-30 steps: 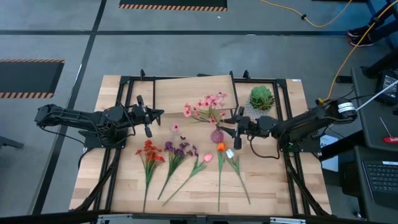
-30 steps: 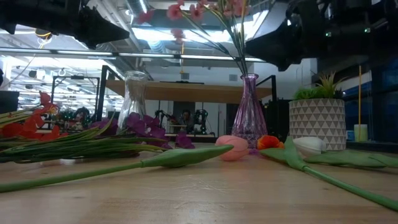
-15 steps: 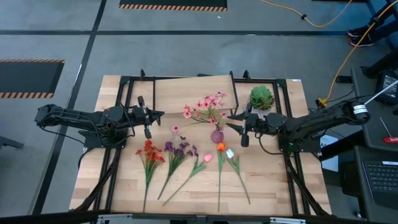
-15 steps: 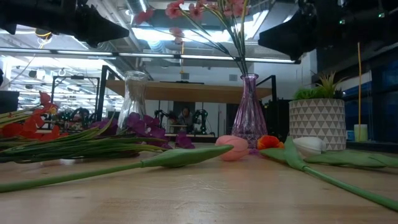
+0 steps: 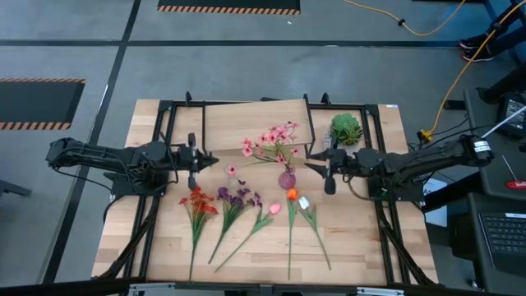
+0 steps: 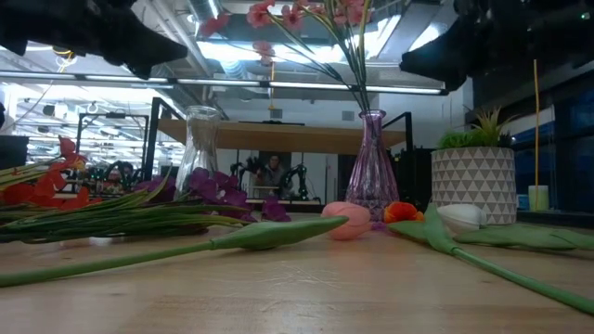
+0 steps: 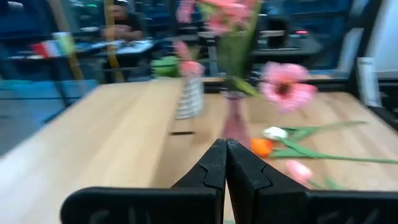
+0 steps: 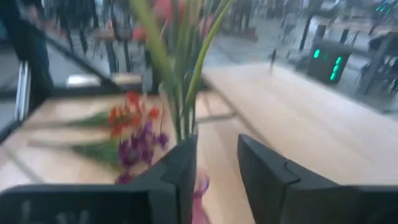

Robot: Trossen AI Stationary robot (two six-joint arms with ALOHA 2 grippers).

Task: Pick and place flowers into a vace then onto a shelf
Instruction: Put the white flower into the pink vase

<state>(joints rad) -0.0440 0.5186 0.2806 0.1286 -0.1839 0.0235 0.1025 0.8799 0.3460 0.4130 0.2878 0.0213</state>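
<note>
The purple vase [image 5: 286, 179] stands upright on the table and holds pink flowers [image 5: 275, 138] by their stems. My right gripper [image 5: 311, 165] hovers open just right of it, apart from it; in its wrist view the green stems [image 8: 180, 93] rise beyond its fingers [image 8: 214, 146]. My left gripper [image 5: 215, 158] hovers shut [image 7: 225, 146] left of the vase, beside a pink blossom [image 5: 231, 169]. Red [image 5: 197, 201], purple [image 5: 237, 197], pink [image 5: 274, 209], orange [image 5: 291, 195] and white [image 5: 303, 202] flowers lie flat on the table. The shelf [image 5: 255, 123] stands at the far side.
A clear glass vase [image 6: 200, 139] stands left of the purple vase [image 6: 371, 176]. A green plant in a white patterned pot [image 5: 346, 129] sits at the far right, close behind my right arm. Bare tabletop [image 5: 370, 238] lies to the near right. A black frame rims the table.
My right gripper has drawn back from the purple vase toward the table's right edge and a little toward the far edge. The vase and its pink flowers have stayed upright in place. My left gripper has turned slightly at the wrist.
</note>
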